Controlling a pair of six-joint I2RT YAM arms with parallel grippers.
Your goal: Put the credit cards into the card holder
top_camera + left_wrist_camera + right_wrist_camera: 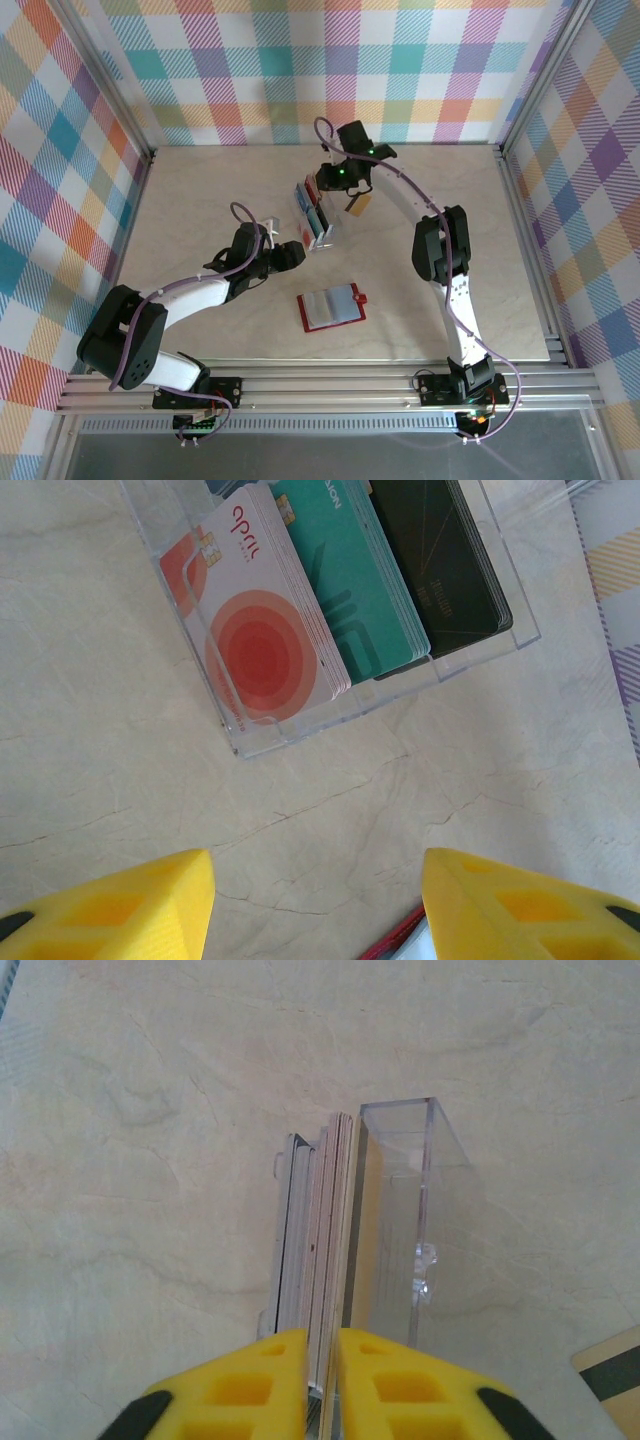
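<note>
The right pincer [322, 1385] is squeezed nearly shut on the edge of thin plastic credit cards [325, 1220] that stand in a clear plastic rack [410, 1220] near the middle of the pale marble-look worktop [200, 200]. The left pincer [315, 910] is open and holds nothing, just beside the rack end with a white card with red rings [260, 650], a teal card [350, 590] and a dark card [440, 570]. The small red fold-open card holder [332, 307] lies open nearer the near edge, and a gold card with a dark stripe [358, 207] lies just beside the rack.

Gold striped card [612, 1368] cropped by corner, dark card [440, 570] top cut off
</note>
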